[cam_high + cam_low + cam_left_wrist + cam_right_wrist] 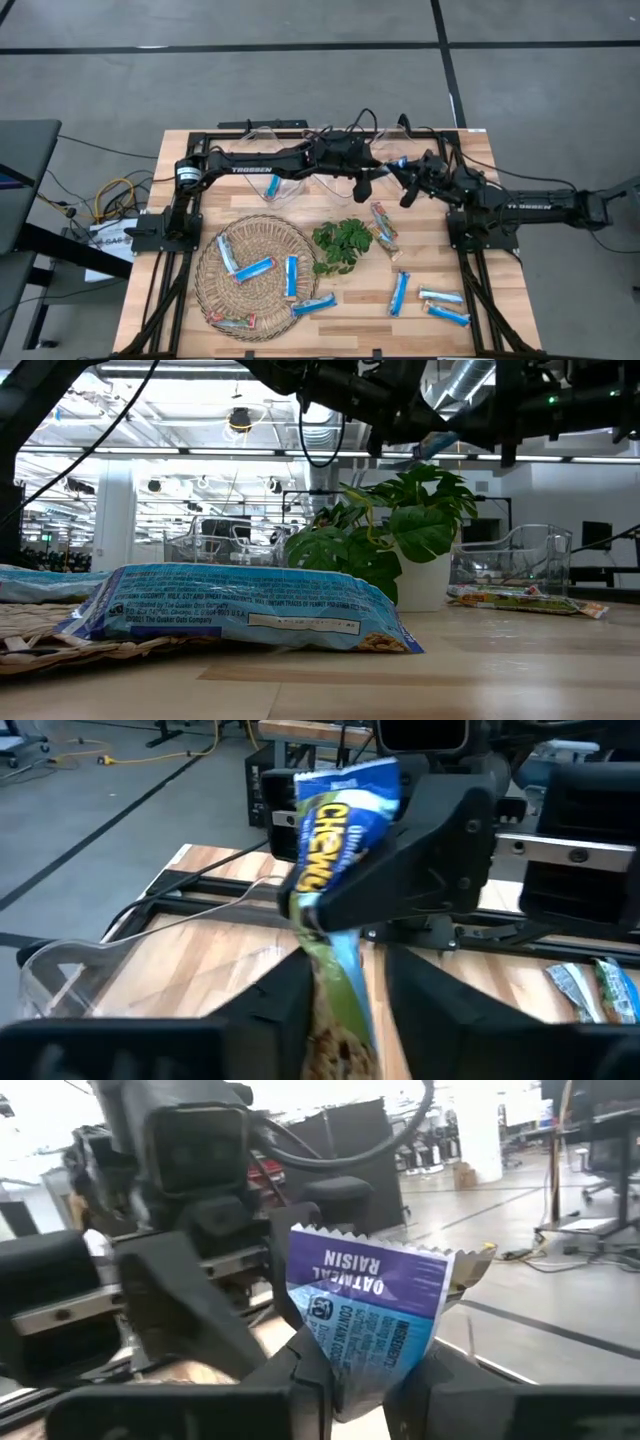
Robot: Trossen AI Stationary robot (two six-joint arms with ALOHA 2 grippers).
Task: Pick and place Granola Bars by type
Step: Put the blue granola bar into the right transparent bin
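Observation:
My two grippers meet above the table's far middle, left gripper and right gripper, the left opening around and the right shut on one blue-and-white granola bar held in the air between them. The bar reads "CHEWY" in the left wrist view and "OATMEAL RAISIN" on the bar in the right wrist view. Several blue bars and one multicoloured bar lie flat in a wicker basket. Two multicoloured bars and three blue bars lie flat on the table's right half. My left gripper is letting go of the bar's lower end between its two fingers, which lie along the bar. The bar stands up out of them, clear of the table. My right gripper has the bar's other end between its fingers. In the left wrist view its finger crosses the bar's middle.
A green leafy sprig lies mid-table between the basket and the loose bars. Clear plastic containers stand near the far edge under the left arm. In the low view a blue bar lies close in front on the basket's rim.

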